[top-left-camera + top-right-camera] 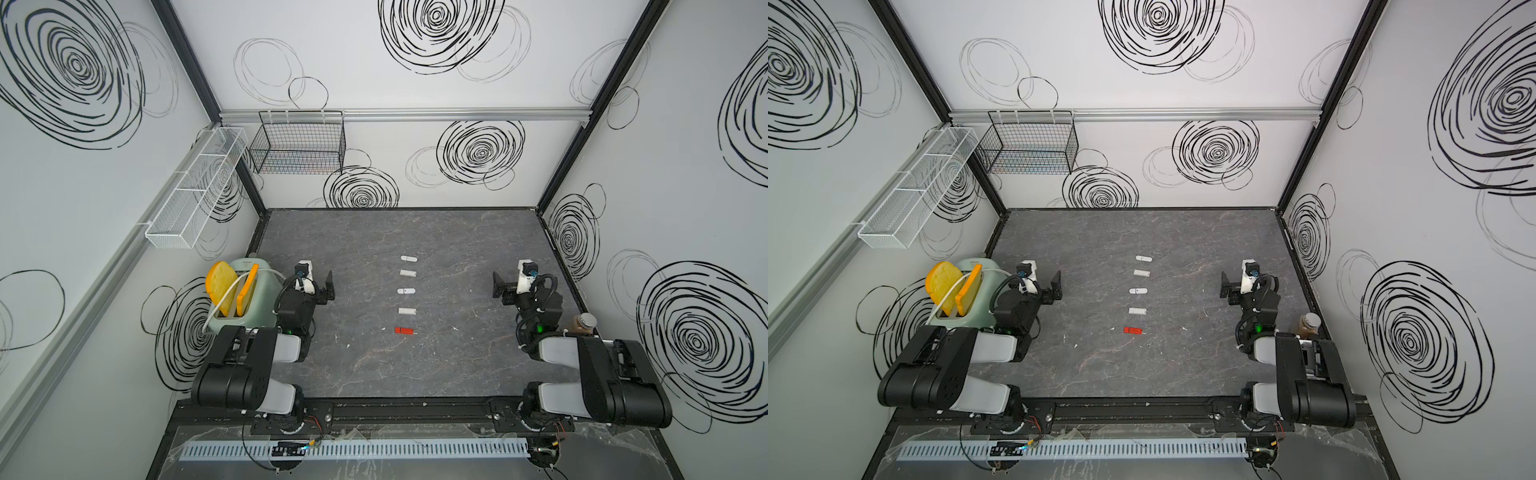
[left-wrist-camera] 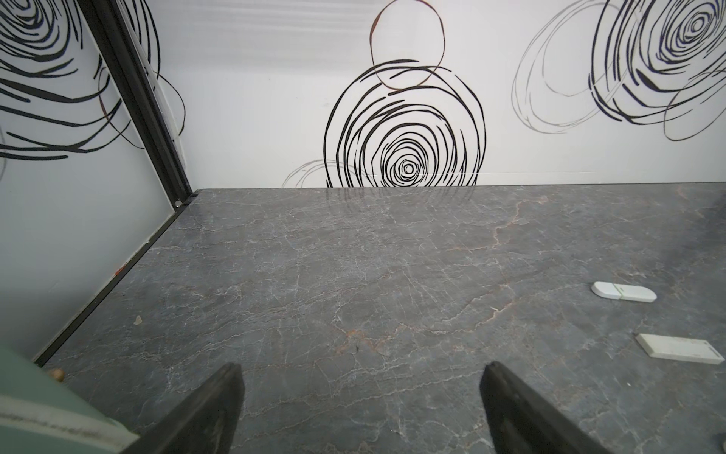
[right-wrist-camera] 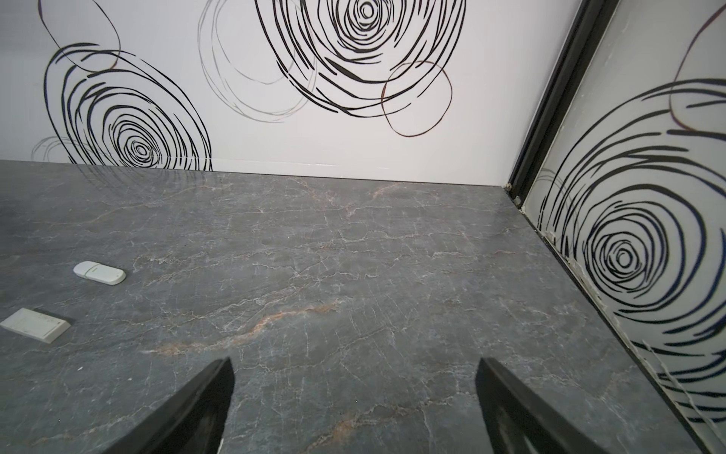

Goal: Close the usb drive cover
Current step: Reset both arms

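USB drives (image 1: 406, 291), five of them, lie in one column at the middle of the table (image 1: 457, 365) in both top views. Each has its long axis running left to right across the frame. Four are white. The red drive (image 1: 404, 331) is lowest in the column, and a small pale tip shows at its right end. It is too small to tell whether its cover is on. The two uppermost white ones also show in both wrist views, flat on the tabletop.

The left arm (image 1: 249, 365) sits folded at the lower left of the frame and the right arm (image 1: 602, 374) at the lower right. Both have bent elbows and wrists reaching toward the back wall. They stand on either side of the column, well apart from it.

The left gripper (image 2: 361, 367) has its jaws spread wide with only bare table between them. The right gripper (image 3: 353, 361) is likewise spread wide and holds nothing.

A green toaster (image 1: 249, 303) with two slices of bread stands just beside the left arm. A jar (image 1: 584, 324) stands beside the right arm.
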Motion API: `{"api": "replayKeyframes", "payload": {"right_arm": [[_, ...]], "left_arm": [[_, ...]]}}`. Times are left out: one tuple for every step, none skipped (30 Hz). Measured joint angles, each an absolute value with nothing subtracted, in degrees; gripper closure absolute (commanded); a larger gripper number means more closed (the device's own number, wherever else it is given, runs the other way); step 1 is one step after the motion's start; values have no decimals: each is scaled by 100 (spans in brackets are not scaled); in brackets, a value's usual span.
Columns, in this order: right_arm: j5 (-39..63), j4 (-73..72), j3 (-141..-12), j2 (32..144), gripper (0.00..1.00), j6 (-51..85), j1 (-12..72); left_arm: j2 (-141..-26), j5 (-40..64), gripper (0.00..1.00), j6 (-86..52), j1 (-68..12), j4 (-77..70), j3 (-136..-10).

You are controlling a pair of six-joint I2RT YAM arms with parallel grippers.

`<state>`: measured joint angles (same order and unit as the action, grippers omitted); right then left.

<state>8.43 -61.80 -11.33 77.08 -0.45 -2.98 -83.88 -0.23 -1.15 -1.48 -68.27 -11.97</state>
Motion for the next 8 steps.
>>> {"api": "replayKeyframes", "payload": {"right_arm": [[864,-6206,-1133,7708,1,-43,-298],[888,-6219,-1133,7708,1,-40,-298],[908,-6219,-1133,7703,1,-40,-298],[917,-6217,-1133,7699,1,-40,-298],[928,-6219,-1133,7697,1,-40,-298],[934,-6217,-1133,7684,1,-43,-298],[943,-6215,-1131,7664,1,-43,-298],[961,-6217,-1125,7640,1,-43,-298]], "left_arm": [[-8388,-30,2,-115,-150,-6834,-1197],[-8390,-32,2,-113,-152,-6836,-1197],[-8388,-40,2,-113,-161,-6836,-1197],[-8388,-47,2,-113,-161,-6840,-1197],[-8388,-51,2,-113,-161,-6840,-1197],[-8388,-54,2,-113,-161,-6845,-1197],[-8388,-54,2,-113,-161,-6851,-1197],[-8388,-54,2,-113,-161,-6858,-1197]]}}
